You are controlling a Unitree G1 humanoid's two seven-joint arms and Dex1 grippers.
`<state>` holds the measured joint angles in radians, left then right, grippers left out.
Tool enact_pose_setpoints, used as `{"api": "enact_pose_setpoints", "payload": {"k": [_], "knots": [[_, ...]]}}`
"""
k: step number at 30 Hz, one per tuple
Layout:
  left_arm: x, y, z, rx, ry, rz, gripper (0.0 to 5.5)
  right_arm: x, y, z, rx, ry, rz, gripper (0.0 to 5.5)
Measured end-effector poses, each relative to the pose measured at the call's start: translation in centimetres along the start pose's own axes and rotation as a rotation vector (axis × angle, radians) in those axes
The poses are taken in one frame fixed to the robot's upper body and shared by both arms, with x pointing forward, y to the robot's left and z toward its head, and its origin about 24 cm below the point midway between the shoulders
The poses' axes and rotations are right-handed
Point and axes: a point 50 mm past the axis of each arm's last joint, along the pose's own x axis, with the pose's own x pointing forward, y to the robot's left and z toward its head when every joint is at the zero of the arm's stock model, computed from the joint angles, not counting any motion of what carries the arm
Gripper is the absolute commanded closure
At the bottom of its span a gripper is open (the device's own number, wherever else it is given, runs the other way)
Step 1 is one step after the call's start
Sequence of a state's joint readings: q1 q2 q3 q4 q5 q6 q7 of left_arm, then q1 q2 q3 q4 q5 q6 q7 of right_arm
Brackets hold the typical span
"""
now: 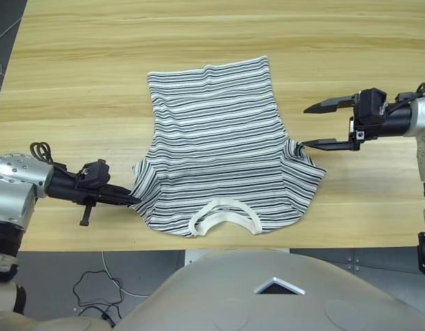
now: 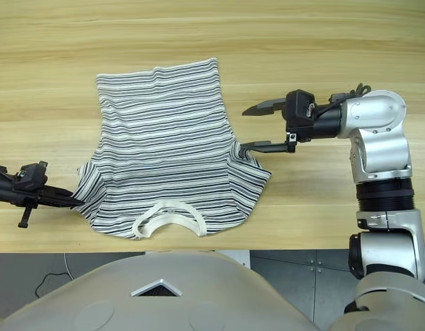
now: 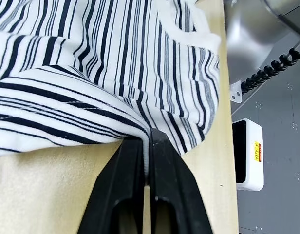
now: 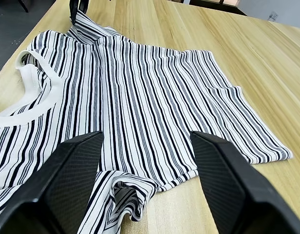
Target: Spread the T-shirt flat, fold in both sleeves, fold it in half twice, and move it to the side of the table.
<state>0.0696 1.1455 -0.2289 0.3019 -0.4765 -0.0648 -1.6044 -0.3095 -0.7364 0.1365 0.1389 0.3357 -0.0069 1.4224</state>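
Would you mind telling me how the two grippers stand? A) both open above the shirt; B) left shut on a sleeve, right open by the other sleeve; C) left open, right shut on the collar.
B: the left gripper pinches the T-shirt at its sleeve edge, while the right gripper is open beside the other sleeve.

arms (image 2: 378,114): silver rounded shells | wrists (image 1: 67,186): black | cable (image 1: 40,149): black, looped | fingers (image 1: 330,105): black, tapered | screws (image 1: 16,165): small, on left shell

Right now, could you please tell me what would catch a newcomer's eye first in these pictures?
A striped T-shirt lies spread on the wooden table, its white collar toward the robot. The left gripper is shut on one sleeve's edge; the right gripper stands open beside the other sleeve.
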Motion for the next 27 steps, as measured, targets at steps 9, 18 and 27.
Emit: {"api": "enact_pose_setpoints", "payload": {"k": [9, 18, 27], "knots": [[-1.0, 0.2, 2.2, 0.067, -0.132, 0.050, 5.36, 0.3, 0.1, -0.1, 0.002, -0.005, 0.004, 2.21], [0.9, 1.2, 5.4, 0.141, -0.217, -0.009, 5.36, 0.6, 0.3, -0.4, 0.011, -0.003, 0.008, 2.21], [4.3, 2.5, 7.4, 0.193, -0.179, -0.102, 5.36, 1.3, 0.6, -0.7, 0.023, -0.014, 0.024, 2.21]]}}
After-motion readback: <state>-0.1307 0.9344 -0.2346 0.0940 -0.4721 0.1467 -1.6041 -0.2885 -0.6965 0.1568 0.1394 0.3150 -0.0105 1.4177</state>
